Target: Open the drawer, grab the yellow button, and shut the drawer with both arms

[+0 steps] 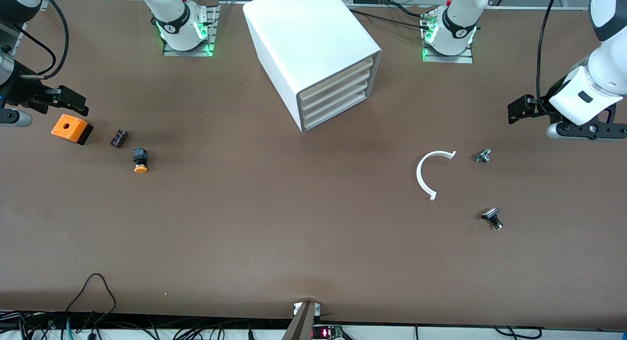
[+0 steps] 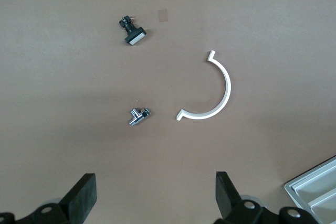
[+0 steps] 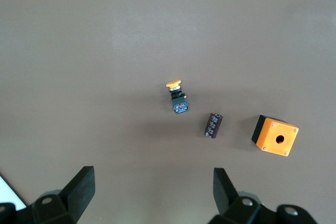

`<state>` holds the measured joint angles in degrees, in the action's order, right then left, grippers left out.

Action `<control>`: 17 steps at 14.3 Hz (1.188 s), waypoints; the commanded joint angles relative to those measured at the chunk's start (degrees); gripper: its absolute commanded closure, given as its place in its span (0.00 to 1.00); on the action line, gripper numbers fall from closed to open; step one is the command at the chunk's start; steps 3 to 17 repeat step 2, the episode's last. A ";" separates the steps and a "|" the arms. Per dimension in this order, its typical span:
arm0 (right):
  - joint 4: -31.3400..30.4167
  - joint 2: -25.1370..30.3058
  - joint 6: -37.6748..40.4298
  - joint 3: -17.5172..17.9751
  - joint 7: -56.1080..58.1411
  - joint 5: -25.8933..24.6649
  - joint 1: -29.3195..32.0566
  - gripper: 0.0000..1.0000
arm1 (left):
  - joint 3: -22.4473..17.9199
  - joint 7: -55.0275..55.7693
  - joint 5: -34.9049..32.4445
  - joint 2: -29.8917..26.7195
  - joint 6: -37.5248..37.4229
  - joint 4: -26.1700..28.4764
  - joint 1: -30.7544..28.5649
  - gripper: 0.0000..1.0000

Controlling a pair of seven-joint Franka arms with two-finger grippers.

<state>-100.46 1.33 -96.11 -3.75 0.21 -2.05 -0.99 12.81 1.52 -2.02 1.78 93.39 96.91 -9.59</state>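
Brown table (image 1: pixel 294 222), button (image 1: pixel 140 160) near open right hand (image 1: pixel 73 102)

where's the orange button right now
The button lies on its side on the bare table toward the right arm's end, out of the closed cabinet, just nearer the front camera than the small dark part.

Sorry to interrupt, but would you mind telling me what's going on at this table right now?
Nothing is being handled yet. Both arms wait at the table's ends: the left end effector hangs open near a white arc, the right end effector open above an orange box. The cabinet's drawer is shut, and the button lies on the table near the box.
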 commanded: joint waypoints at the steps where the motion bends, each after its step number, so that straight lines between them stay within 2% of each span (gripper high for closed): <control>1: 0.79 -0.28 -0.04 0.06 0.23 0.02 0.20 0.00 | 0.29 -0.73 -0.09 0.86 -1.10 -1.55 -0.43 0.00; 17: 0.79 -0.28 -0.04 0.06 0.23 0.02 0.20 0.00 | 0.29 -0.73 -0.09 0.86 -1.02 -1.46 -0.52 0.00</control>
